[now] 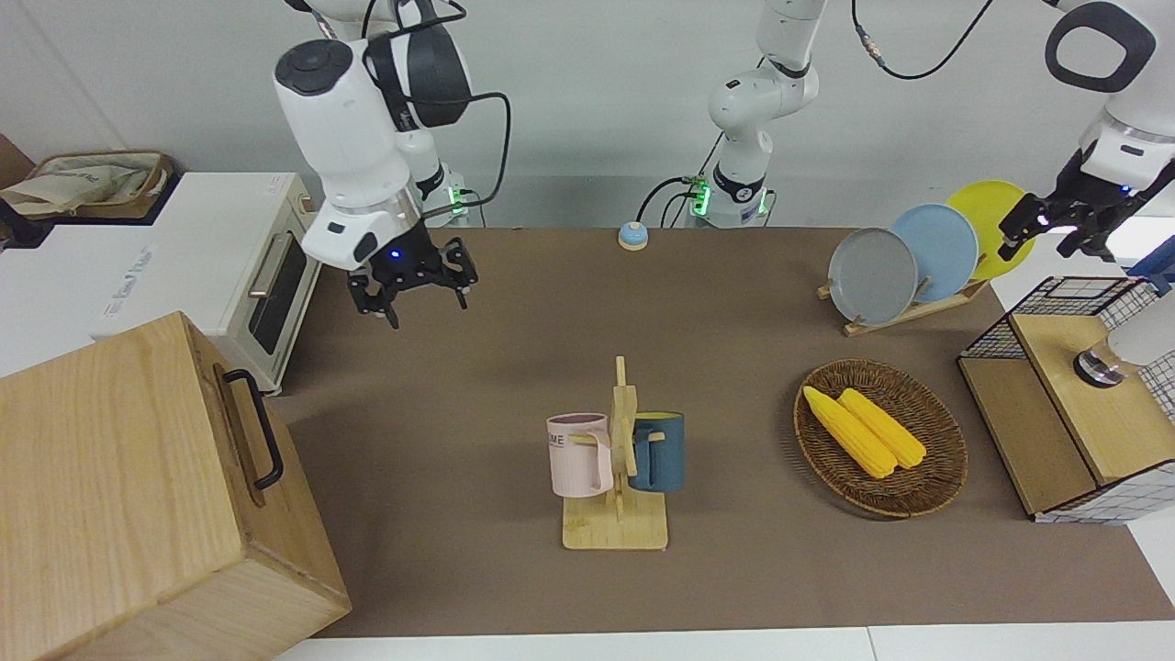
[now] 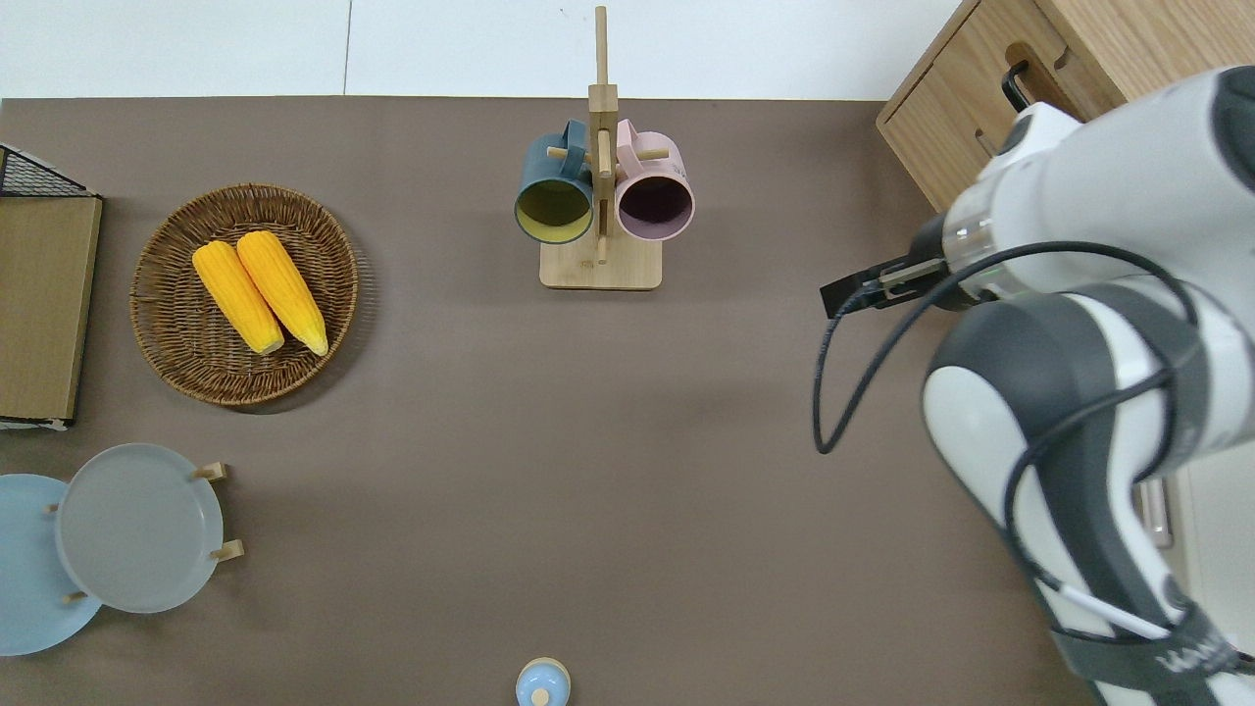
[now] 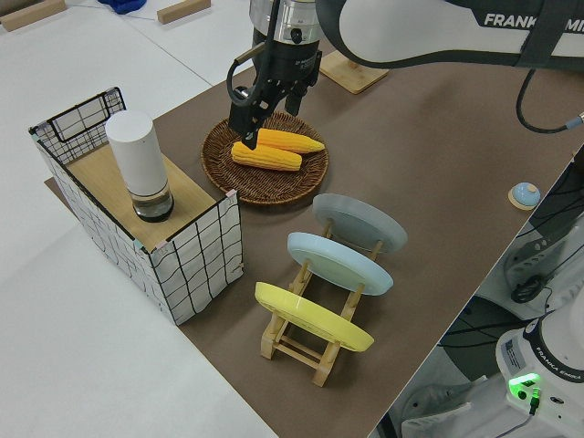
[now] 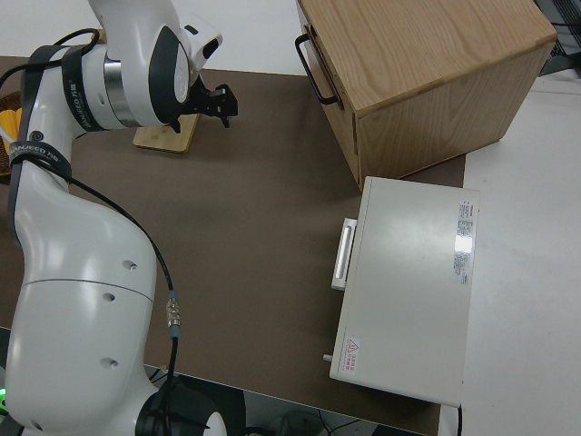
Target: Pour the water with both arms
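Observation:
My right gripper [image 1: 415,296] hangs open and empty in the air over the brown mat, toward the right arm's end of the table; it also shows as the right gripper [image 4: 216,102] in the right side view. My left gripper [image 1: 1048,231] hangs open and empty at the left arm's end, close to the plate rack and wire basket, and appears again as the left gripper [image 3: 245,120]. A pink mug [image 1: 580,454] and a blue mug [image 1: 659,452] hang on a wooden rack [image 1: 615,531] mid-table. A white cylindrical bottle [image 3: 137,164] stands in the wire basket [image 3: 196,260]. No water shows.
A wicker tray [image 1: 927,487] holds two corn cobs. A plate rack [image 1: 904,312] carries grey, blue and yellow plates. A big wooden box [image 1: 138,496] and a white oven [image 1: 211,266] stand at the right arm's end. A small blue bell [image 1: 632,237] sits near the robots.

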